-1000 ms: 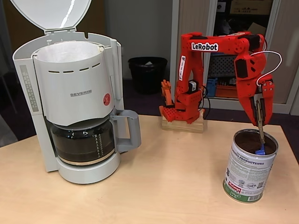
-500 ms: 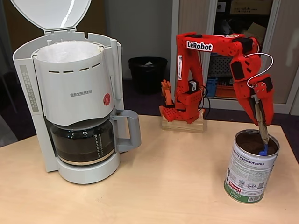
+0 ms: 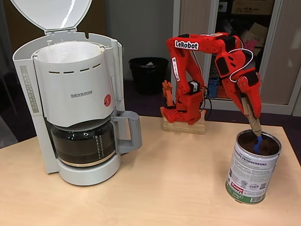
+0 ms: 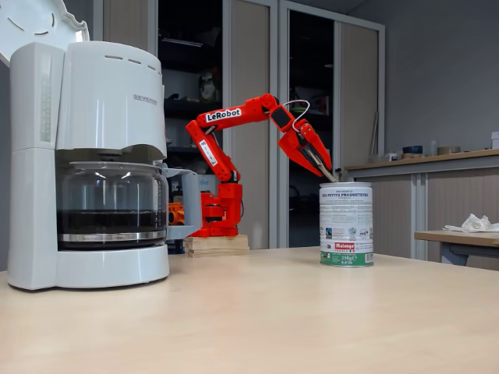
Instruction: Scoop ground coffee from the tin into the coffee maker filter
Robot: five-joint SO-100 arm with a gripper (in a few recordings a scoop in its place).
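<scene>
The tin [image 3: 250, 173] [image 4: 346, 224] stands upright at the right of the wooden table, open at the top, with dark ground coffee [image 3: 269, 147] inside. My red gripper [image 3: 251, 113] [image 4: 319, 164] hangs tilted just above its rim, shut on the wooden handle of a scoop whose blue bowl [image 3: 257, 144] dips into the tin. At the left stands the white coffee maker [image 3: 70, 94] [image 4: 86, 148] with its lid swung up. The white paper coffee maker filter [image 3: 68, 51] lines its open basket.
A dark glass carafe [image 3: 83, 143] [image 4: 109, 206] sits under the basket. My arm's base [image 3: 184, 123] is mounted on a wooden block at the table's back edge. A black bin [image 3: 148, 73] stands on the floor behind. Bare tabletop lies between machine and tin.
My arm has leaned back to the left and the gripper has tilted. The scoop went from near upright to slanted, its blue bowl shifting slightly up and left inside the tin.
</scene>
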